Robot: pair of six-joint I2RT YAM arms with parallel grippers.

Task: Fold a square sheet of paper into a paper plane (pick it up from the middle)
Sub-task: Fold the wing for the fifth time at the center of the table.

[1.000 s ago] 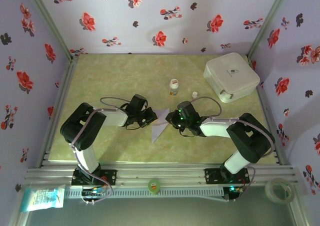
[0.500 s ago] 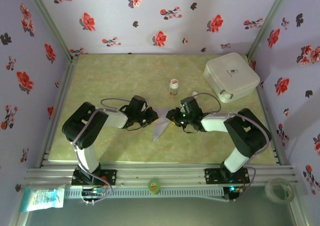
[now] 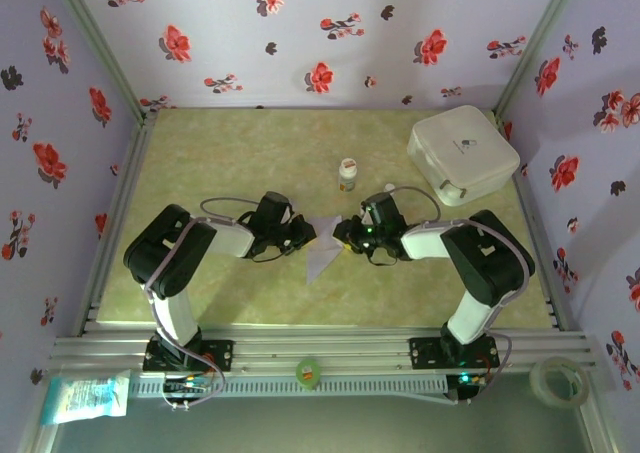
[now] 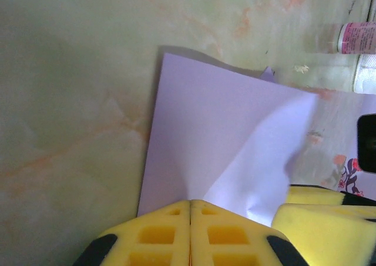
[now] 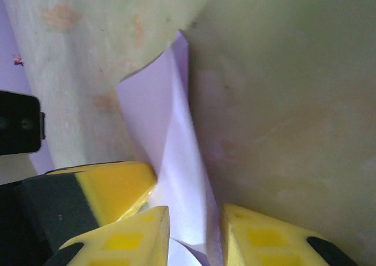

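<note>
Right gripper [image 3: 343, 237] had kept about the same distance from the left gripper [image 3: 305, 235] since the earlier frame. We found the folded lilac paper [image 3: 322, 249] between them, mid-table [image 3: 230, 153]. Left fingers were pressed together on its edge; right fingers straddled it, clamping undeterminable. Its tip pointed nearward, long axis far-to-near.

Nudged the square sheet of paper [image 3: 322, 253] slightly toward the right tool [image 3: 345, 239]. Swung the right forearm [image 3: 430, 241] farther from the near edge.
</note>
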